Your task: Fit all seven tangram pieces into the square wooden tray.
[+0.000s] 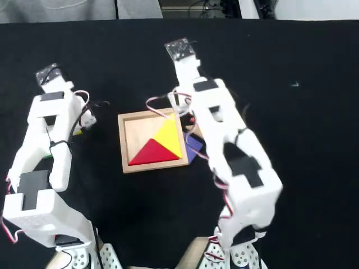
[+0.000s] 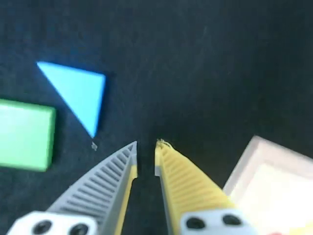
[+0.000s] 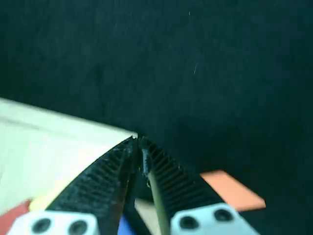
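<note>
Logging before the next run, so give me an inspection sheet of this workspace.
Surface: black cloth.
Job's things: tray holds yellow triangle and red triangle; blue triangle, green piece, orange piece and purple piece lie outside it.
Clutter: nothing seen.
Hands: left hand open a crack, empty; right hand shut, empty, by a tray corner.
Cables: wires loop along both arms.
Surroundings: pale wall behind the table.
</note>
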Controlling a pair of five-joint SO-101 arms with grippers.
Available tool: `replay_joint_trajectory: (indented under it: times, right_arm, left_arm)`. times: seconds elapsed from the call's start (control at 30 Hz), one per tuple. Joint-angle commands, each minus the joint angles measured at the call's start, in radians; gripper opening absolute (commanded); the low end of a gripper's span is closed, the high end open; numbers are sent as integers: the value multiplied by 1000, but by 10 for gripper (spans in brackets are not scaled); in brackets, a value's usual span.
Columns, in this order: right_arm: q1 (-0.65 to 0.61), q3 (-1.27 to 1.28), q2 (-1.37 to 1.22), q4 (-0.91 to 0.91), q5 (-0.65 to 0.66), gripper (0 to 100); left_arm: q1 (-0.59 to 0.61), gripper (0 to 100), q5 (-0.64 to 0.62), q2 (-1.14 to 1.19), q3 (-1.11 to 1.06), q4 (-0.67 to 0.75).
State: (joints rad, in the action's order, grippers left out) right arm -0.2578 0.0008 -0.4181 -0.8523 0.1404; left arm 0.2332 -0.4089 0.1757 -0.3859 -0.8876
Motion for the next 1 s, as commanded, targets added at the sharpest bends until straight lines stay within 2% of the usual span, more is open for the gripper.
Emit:
replay_joint_trajectory:
  times: [0.0, 0.17, 0.33, 0.73, 0.97]
  right_arm:
    - [9, -237, -143, -64, 12, 11]
    - [5, -446, -289, -210, 14, 11]
    - [8, -536, -360, -296, 14, 11]
    - [-2, -545, -360, -462, 14, 11]
    - [-64, -538, -360, -505, 14, 11]
  left_arm:
    - [-1, 76, -15, -34, -96, 153]
    - [-7, 76, -15, -89, -125, 167]
    - [-15, 76, -15, -91, -136, 178]
    - [-15, 76, -14, -91, -131, 181]
    - [-15, 76, -14, -91, -131, 181]
